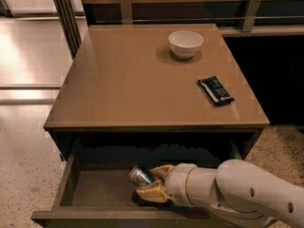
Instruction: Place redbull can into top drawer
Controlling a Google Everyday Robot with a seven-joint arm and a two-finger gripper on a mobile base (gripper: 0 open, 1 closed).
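The top drawer (90, 189) stands pulled open below the brown table top, its dark inner walls and flat bottom showing. My gripper (149, 183) is inside the drawer, reaching in from the right on a white arm. Its tan fingers (151, 193) are shut on the redbull can (139, 175). The can lies sideways with its shiny round end pointing left, held low over the drawer bottom. I cannot tell whether the can touches the bottom.
A white bowl (185, 43) stands at the back right of the table top (133, 80). A flat black snack packet (215, 90) lies near the right edge. Metal rails (64, 13) stand at the back left over a shiny floor.
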